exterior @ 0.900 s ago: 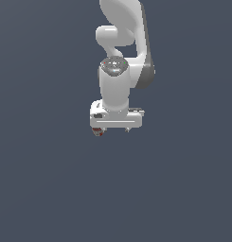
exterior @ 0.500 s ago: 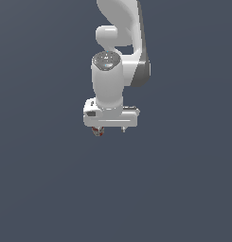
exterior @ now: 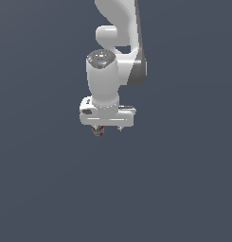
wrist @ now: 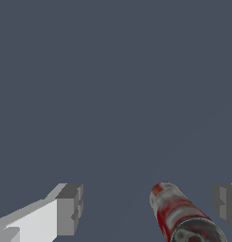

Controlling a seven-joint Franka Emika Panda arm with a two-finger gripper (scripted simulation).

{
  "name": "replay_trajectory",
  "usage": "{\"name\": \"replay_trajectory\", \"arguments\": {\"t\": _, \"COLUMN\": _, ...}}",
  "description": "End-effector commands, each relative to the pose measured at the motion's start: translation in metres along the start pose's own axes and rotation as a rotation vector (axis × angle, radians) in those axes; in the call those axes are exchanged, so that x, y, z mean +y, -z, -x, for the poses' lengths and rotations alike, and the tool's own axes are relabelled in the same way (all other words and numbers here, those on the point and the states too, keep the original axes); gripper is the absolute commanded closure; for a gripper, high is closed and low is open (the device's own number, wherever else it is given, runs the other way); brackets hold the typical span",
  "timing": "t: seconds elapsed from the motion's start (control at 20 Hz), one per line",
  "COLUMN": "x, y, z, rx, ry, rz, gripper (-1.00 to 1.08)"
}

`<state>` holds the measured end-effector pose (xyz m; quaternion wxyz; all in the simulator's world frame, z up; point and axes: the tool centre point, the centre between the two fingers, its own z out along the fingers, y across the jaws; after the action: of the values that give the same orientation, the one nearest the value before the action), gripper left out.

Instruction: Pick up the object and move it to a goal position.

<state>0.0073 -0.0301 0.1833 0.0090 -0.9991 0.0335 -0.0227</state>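
White hand [exterior: 108, 128] pointed down against plain grey backdrop, fingers [wrist: 70, 208] spread apart, red, grey and whitish cylinder object [exterior: 98, 131] lay between them, nearer one finger, contact with either pad not discernible

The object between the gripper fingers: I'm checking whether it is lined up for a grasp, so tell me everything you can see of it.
The object is a small stubby cylinder with red, whitish and dark grey patches and a dark, greyish end face; its material cannot be told. In the wrist view it lies between the two grey fingertips of the gripper, nearer one of them, with a gap on each side. In the exterior view it shows only as a tiny red and grey speck below the white gripper body, toward that view's left.
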Motion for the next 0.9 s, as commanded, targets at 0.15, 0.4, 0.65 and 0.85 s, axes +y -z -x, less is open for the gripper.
{"name": "replay_trajectory", "arguments": {"t": 0.15, "x": 0.015, "y": -0.01, "z": 0.016, "rx": -0.008, "ry": -0.085, "rz": 0.006, "gripper": -0.92}}
{"name": "replay_trajectory", "arguments": {"t": 0.4, "x": 0.036, "y": -0.023, "z": 0.041, "rx": -0.018, "ry": -0.215, "rz": 0.014, "gripper": -0.92}}
{"name": "replay_trajectory", "arguments": {"t": 0.65, "x": 0.058, "y": -0.037, "z": 0.07, "rx": -0.029, "ry": -0.358, "rz": 0.022, "gripper": -0.92}}
{"name": "replay_trajectory", "arguments": {"t": 0.85, "x": 0.07, "y": -0.044, "z": 0.088, "rx": -0.034, "ry": -0.437, "rz": 0.027, "gripper": -0.92}}
